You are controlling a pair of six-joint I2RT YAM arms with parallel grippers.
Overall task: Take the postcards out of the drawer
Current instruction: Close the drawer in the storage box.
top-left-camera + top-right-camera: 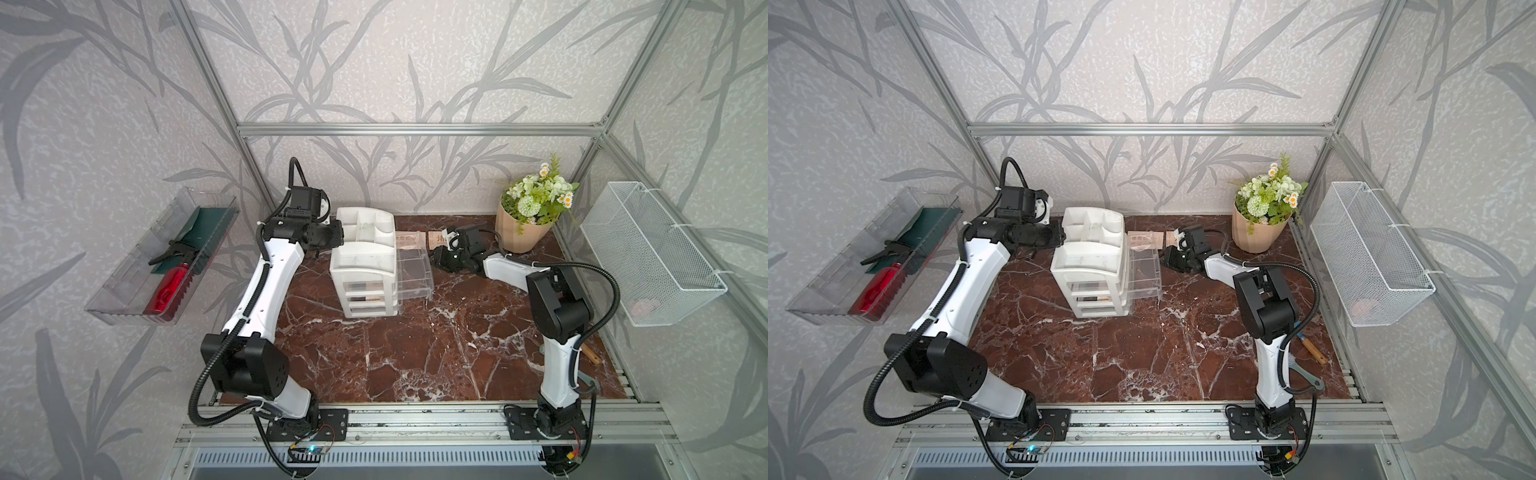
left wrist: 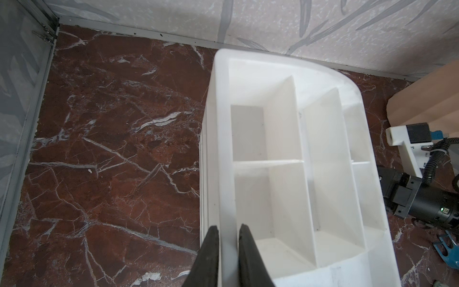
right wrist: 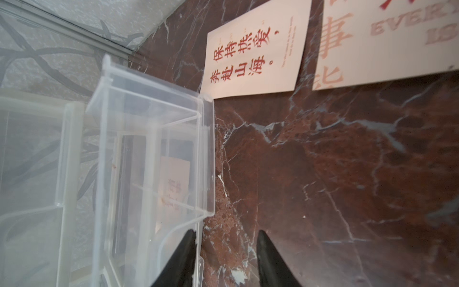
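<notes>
Lower frame: my left gripper (image 2: pixel 228 227) pinches organiser (image 2: pixel 298 149) wall; right gripper (image 3: pixel 226 232) open at drawer (image 3: pixel 149 119) lip, postcards (image 3: pixel 253 57) upper right; weak pinch = unit could tip.

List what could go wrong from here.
The open right gripper sits by the pulled-out drawer. A nudge could shove it or tip the organizer, which the left gripper pinches only by a thin wall.
The card seen through the clear plastic looks thin and may slip from a pinch.
A reach could sweep the two postcards nearby.
</notes>
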